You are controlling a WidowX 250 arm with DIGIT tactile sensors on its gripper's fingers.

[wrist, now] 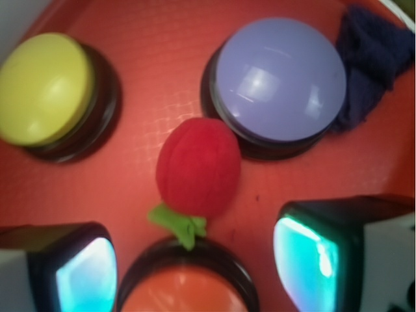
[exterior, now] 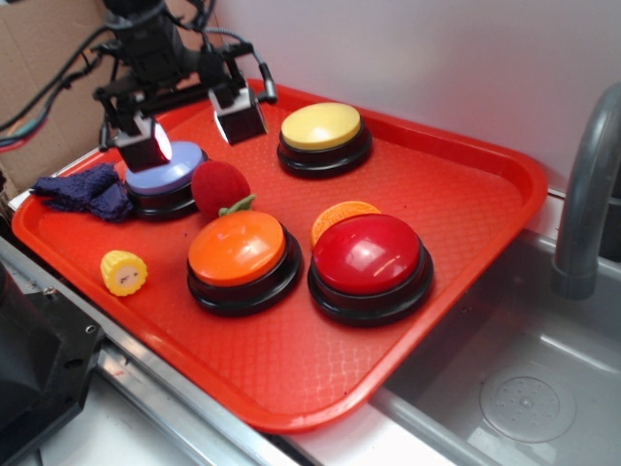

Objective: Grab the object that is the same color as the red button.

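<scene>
Between the fingers (wrist: 325, 253) sits a fuzzy red fruit toy (wrist: 198, 167) with a green leaf. It matches the shiny dark red button (exterior: 369, 254) on its black base. Past the fingers are a purple button (wrist: 281, 78), a yellow button (wrist: 42, 88) and a dark blue cloth (wrist: 370, 62). Near them is an orange button (wrist: 185, 291). The tray (exterior: 291, 359) is red with a tiny bumpy pattern.

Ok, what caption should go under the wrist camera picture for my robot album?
Open claw hovering above a fuzzy red toy fruit nestled between purple, yellow and orange buttons.

four dome buttons (exterior: 368, 254), one fuzzy red fruit (exterior: 220, 186), one corn piece (exterior: 124, 273)
</scene>
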